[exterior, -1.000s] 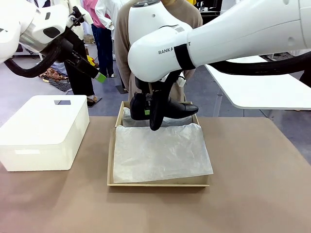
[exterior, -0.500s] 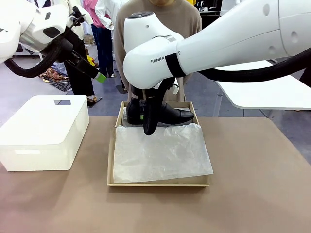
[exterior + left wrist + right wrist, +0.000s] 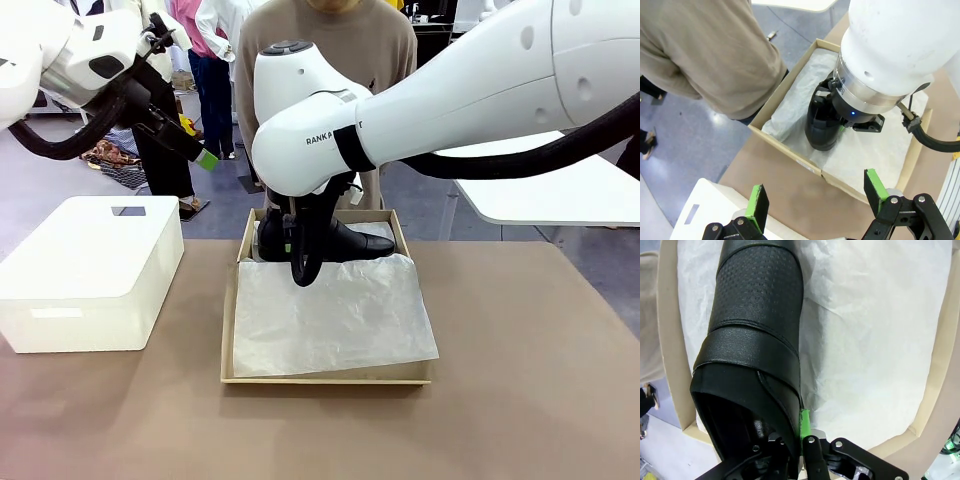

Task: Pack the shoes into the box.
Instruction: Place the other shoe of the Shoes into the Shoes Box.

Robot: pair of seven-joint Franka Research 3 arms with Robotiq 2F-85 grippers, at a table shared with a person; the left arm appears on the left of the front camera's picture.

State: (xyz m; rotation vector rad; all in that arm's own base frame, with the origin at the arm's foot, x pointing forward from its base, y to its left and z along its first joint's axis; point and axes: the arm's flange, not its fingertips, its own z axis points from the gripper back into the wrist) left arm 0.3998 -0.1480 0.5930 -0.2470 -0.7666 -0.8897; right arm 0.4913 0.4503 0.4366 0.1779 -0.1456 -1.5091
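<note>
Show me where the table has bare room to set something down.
Bare table right of the box, and the near strip before box and white bin. The bin-box gap is narrow; the box's far end is crowded by the held shoe.

The right arm [image 3: 450, 80] reaches in from the right across the middle, wrist bent straight down. The right gripper [image 3: 297, 265] points at the table, jaws pinched tight on the rim of a shoe [image 3: 760, 315]. The left arm [image 3: 60, 60] is raised high at the left, the left gripper [image 3: 817, 197] angled downward, its fingers [image 3: 758, 207] spread wide and empty.
</note>
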